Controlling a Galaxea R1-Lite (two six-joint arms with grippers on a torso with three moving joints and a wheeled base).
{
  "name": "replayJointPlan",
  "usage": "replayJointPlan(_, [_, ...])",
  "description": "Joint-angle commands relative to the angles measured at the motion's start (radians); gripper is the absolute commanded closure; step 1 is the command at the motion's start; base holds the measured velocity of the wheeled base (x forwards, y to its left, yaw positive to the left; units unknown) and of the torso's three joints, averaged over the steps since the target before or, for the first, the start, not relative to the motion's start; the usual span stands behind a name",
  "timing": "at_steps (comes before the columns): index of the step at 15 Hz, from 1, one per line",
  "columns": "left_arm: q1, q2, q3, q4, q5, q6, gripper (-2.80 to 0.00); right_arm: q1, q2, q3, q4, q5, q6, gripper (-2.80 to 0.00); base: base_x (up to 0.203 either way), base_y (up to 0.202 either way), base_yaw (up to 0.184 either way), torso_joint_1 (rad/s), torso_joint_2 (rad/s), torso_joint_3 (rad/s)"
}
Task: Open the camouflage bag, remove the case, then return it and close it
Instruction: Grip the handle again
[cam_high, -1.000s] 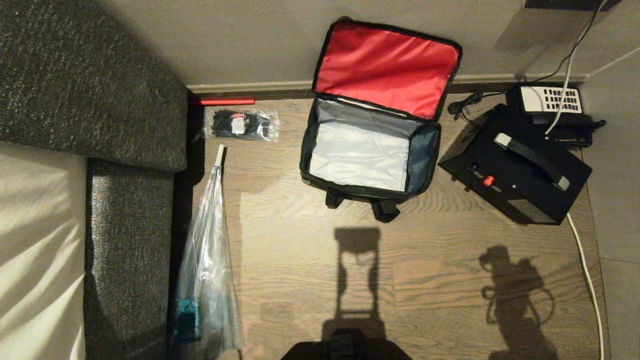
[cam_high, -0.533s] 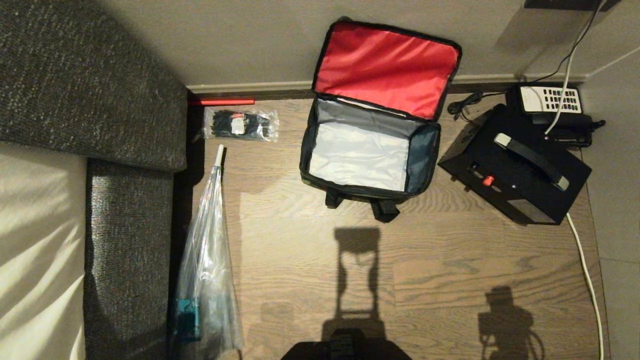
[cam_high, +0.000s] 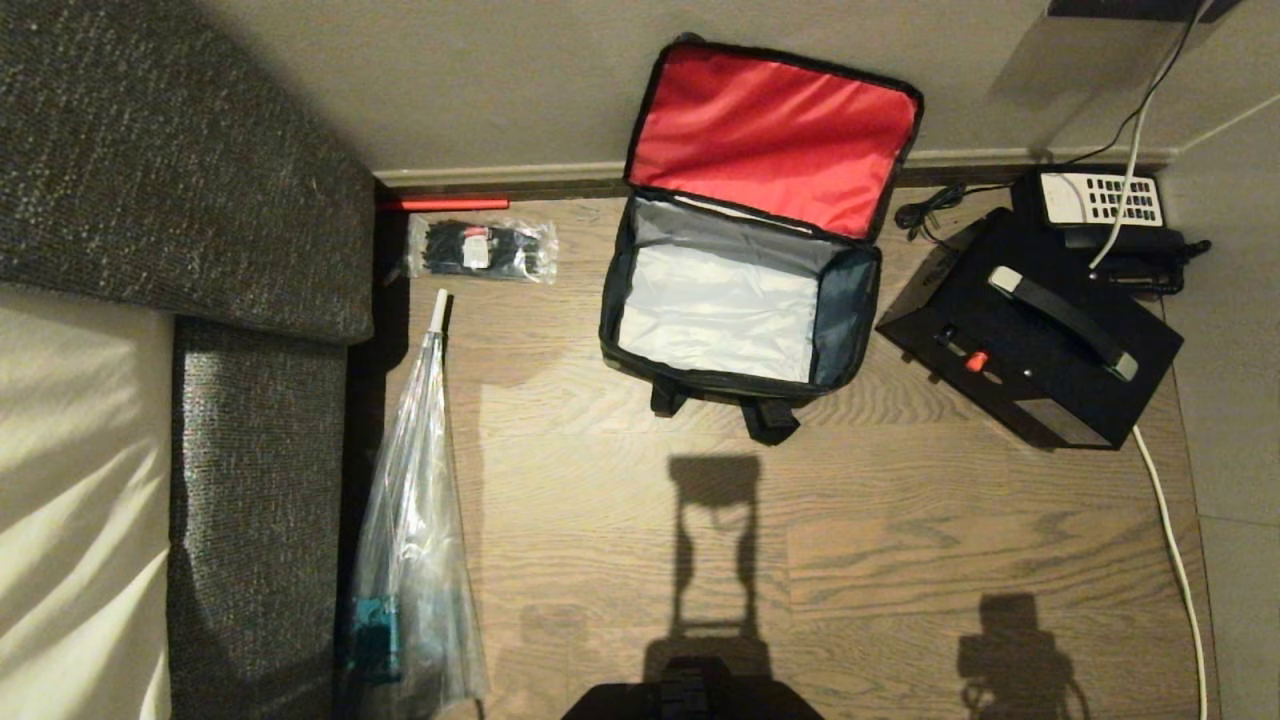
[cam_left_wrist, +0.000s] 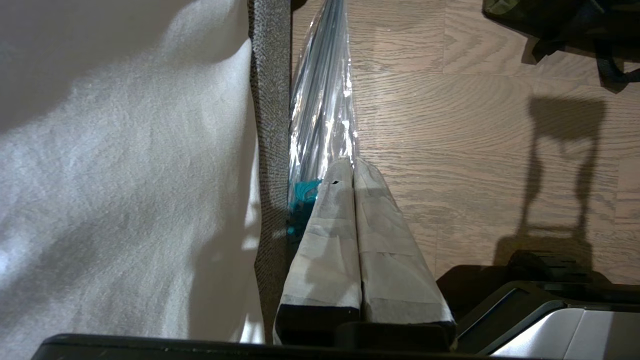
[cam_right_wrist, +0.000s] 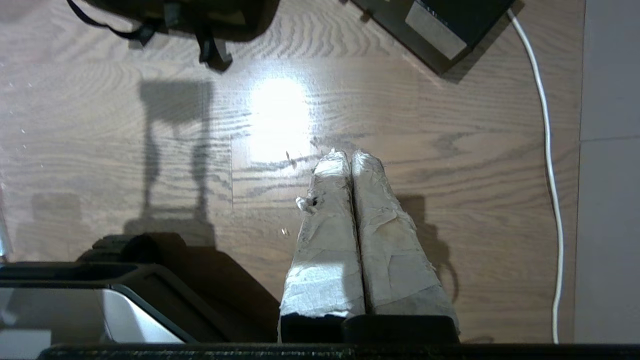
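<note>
Nearest, left gripper (cam_left_wrist: 353, 167) and right gripper (cam_right_wrist: 348, 159) both pressed closed, empty, hanging over bare wood floor (cam_high: 620, 520), neither in head view. Further out, camouflage bag (cam_high: 740, 300) at 12 o'clock, lid flipped back against wall, red lining up, grey inside empty. Case (cam_high: 1030, 345) on floor at 2 o'clock, just right of bag, phone (cam_high: 1098, 200) behind it.

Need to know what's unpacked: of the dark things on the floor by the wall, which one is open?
The camouflage bag, its red-lined lid flipped back against the wall and its pale inside empty. The case beside it and the telephone are closed.
</note>
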Motion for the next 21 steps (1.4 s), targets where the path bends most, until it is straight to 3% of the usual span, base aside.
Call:
replayJointPlan(1, [0.0, 0.0, 0.002, 0.0, 0.0, 0.001, 0.0, 0.001, -0.039, 0.014, 0.003, -0.002, 0.01, 0.0, 0.0, 0.0, 0.0, 0.0, 0.0, 0.0])
replayJointPlan(21, [0.0, 0.0, 0.0, 0.0, 0.0, 0.001, 0.0, 0.001, -0.037, 0.014, 0.0, -0.002, 0.025, 0.0, 0.0, 0.0, 0.0, 0.0, 0.0, 0.0])
